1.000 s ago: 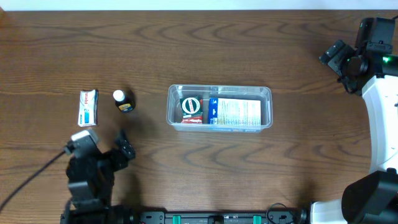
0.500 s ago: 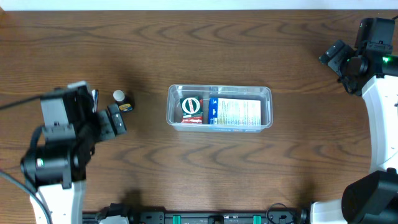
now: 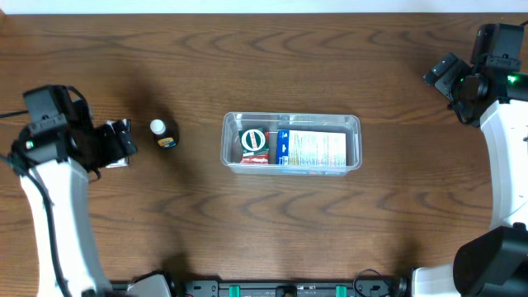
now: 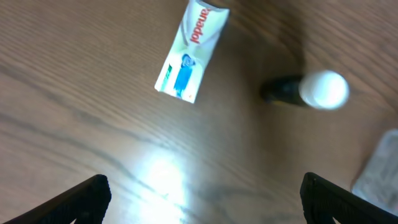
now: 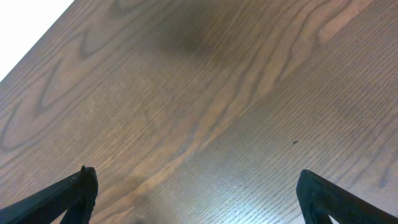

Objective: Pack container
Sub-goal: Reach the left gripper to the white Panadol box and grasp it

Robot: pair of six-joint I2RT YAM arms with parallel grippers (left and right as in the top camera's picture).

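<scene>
The container [image 3: 290,116] is a clear plastic bin at the table's centre. Inside it lie a blue and white box [image 3: 313,148] and a round green and white item [image 3: 252,139]. Left of it stands a small dark bottle with a white cap [image 3: 162,133]. My left gripper [image 3: 122,142] hovers open over a white packet, which it mostly covers in the overhead view. In the left wrist view the packet [image 4: 191,53] and the bottle [image 4: 308,90] lie ahead of the open left gripper [image 4: 208,199]. My right gripper [image 3: 444,76] is open at the far right, over bare wood [image 5: 199,196].
The container's corner [image 4: 382,165] shows at the right edge of the left wrist view. The table's far edge [image 5: 25,37] is close to the right gripper. The right arm's white body [image 3: 507,157] runs along the right side.
My left arm has swung from the front edge up and to the left, and its gripper now hangs over the white packet. The right arm has not moved.
</scene>
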